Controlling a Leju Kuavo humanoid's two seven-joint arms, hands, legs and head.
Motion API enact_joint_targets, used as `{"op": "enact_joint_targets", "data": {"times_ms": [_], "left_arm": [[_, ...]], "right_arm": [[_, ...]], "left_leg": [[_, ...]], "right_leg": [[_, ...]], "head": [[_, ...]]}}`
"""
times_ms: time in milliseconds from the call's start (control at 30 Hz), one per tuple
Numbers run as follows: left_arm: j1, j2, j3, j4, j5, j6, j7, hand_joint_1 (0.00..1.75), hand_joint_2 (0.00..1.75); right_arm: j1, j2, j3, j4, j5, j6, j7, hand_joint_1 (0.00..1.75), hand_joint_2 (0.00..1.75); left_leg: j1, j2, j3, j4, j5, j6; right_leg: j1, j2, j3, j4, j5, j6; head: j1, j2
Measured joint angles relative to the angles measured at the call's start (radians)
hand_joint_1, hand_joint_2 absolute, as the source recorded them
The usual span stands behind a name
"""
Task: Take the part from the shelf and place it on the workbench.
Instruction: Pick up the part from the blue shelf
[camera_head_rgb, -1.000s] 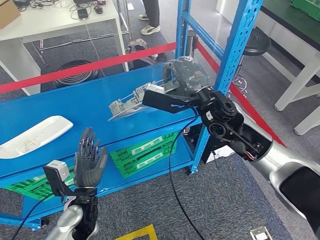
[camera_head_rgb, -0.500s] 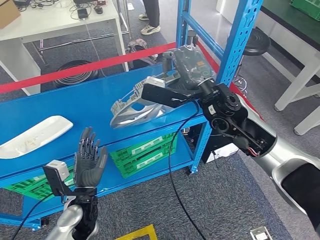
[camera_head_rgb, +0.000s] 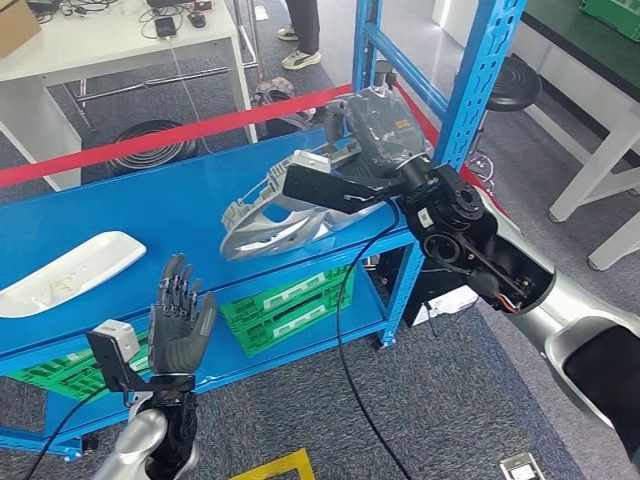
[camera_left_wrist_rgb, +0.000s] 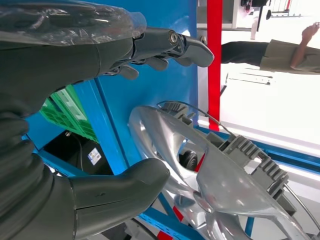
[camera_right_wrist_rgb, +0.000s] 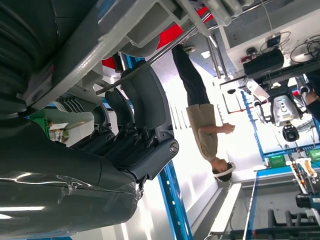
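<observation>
- Right hand (camera_head_rgb: 377, 125) has risen and pulled back a little from where it was a second ago, gripping the silver part (camera_head_rgb: 279, 215) at its far end.
- Part was lying flat and low on the blue shelf (camera_head_rgb: 151, 215); now it's lifted and tilted, more of its shiny curved underside facing the head camera.
- Its near tip has barely moved, still behind the shelf's front edge.
- Most of the lift came in the first half second; only a slight further rise in the last half.
</observation>
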Motion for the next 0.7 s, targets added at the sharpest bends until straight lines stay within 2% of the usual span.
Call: {"op": "enact_joint_targets", "data": {"times_ms": [700], "left_arm": [[0.0, -0.006, 0.001, 0.005, 0.004, -0.008, -0.021, 0.0, 1.75]], "right_arm": [[0.001, 0.0, -0.001, 0.0, -0.001, -0.002, -0.024, 1.75, 1.75]], "left_leg": [[0.0, 0.0, 0.0, 0.0, 0.0, 0.0]], "right_leg": [[0.0, 0.0, 0.0, 0.0, 0.0, 0.0]], "head": [[0.0, 0.0]]}}
